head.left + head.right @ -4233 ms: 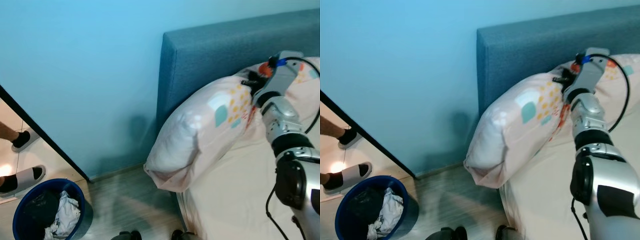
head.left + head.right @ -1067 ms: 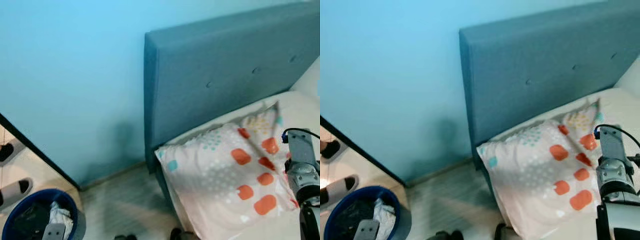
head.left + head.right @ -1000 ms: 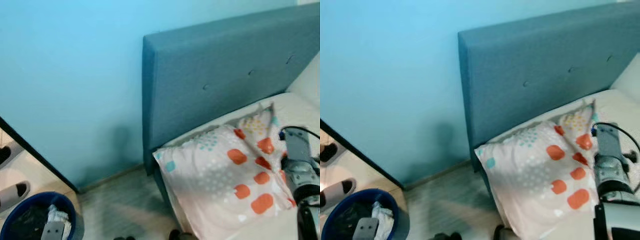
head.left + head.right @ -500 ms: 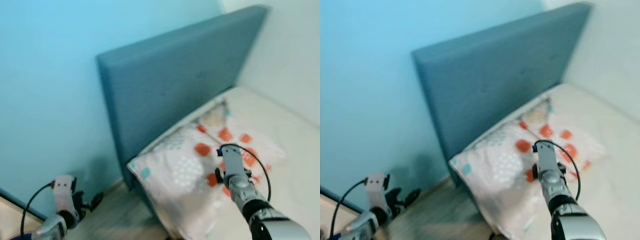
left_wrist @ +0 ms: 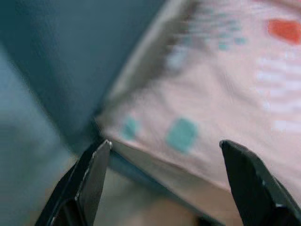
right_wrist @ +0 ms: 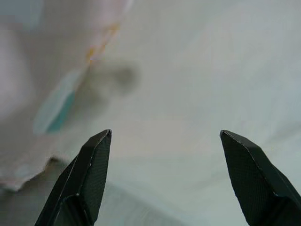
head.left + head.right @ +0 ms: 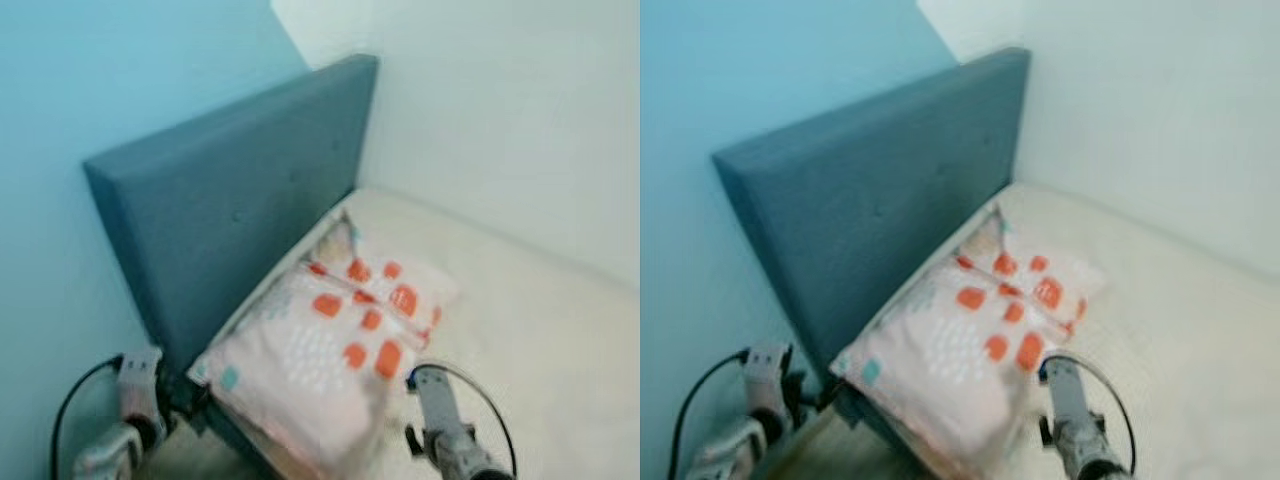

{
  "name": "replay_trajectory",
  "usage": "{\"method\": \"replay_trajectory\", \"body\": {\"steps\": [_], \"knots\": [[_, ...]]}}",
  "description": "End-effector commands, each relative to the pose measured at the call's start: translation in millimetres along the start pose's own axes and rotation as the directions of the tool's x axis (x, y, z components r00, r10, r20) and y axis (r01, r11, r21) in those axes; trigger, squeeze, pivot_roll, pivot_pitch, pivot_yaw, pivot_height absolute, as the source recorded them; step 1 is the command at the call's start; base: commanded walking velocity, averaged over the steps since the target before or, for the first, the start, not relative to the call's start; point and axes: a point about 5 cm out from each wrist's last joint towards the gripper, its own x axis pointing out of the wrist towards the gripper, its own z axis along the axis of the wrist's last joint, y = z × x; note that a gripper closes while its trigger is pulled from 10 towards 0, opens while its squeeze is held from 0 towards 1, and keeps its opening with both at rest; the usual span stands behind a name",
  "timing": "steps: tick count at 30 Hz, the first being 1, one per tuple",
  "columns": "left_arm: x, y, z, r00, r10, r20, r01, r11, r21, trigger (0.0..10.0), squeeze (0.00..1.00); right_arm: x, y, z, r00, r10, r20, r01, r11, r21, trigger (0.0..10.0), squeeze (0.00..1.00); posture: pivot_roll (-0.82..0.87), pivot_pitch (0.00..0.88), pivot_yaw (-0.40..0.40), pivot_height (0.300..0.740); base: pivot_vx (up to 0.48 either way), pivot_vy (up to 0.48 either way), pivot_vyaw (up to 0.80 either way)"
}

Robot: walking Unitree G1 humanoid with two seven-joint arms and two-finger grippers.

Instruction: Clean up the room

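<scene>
Pillow (image 7: 330,345) lies flat on mattress (image 7: 530,330) against blue headboard (image 7: 230,230). Left gripper (image 5: 164,181) spread, empty, just off pillow's near corner. Right gripper (image 6: 164,176) spread, empty, over sheet beside pillow.

Blurred and cropped at the edges

The pale spotted fabric pillow (image 7: 340,340) is smeared by blur; both silver arms run off the bottom edge, the left pincer (image 5: 164,181) blurred but still in view.

patterned pillow (image 7: 340,345) lies on bed (image 7: 540,320); touching blue headboard (image 7: 230,210)
</scene>
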Motion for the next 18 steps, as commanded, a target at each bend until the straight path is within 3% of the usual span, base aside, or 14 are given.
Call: {"method": "replay_trajectory", "body": {"steps": [1,5,7,18], "knots": [[4.1,-5.0,4.6,1.000,-0.010,0.021,0.009,1.000,0.023,10.0,0.00,-0.6,5.5,-3.6,1.000,0.019,-0.003,-0.019,1.000,-0.022,10.0,0.00,-0.03,0.073,-0.026,0.740,0.000,0.000,-0.70],[7.7,-9.8,8.4,0.999,-0.024,0.034,0.022,0.999,0.044,10.0,0.00,-0.9,8.7,-4.6,1.000,0.031,-0.001,-0.031,0.999,-0.042,10.0,0.00,-0.03,0.070,-0.027,0.740,0.000,0.000,-0.70],[14.8,-15.5,18.7,0.997,-0.010,0.070,0.003,0.996,0.094,10.0,0.00,-1.2,11.8,-5.0,0.999,0.041,0.000,-0.041,0.997,-0.058,10.0,0.00,-0.03,0.070,-0.026,0.740,0.000,0.000,-0.70],[37.1,-34.2,51.4,0.987,0.040,0.159,-0.073,0.977,0.202,10.0,0.00,-1.7,13.9,-9.2,0.999,0.045,-0.003,-0.045,0.997,-0.070,10.0,0.00,-0.05,0.074,-0.020,0.740,0.000,0.000,-0.70]]}}
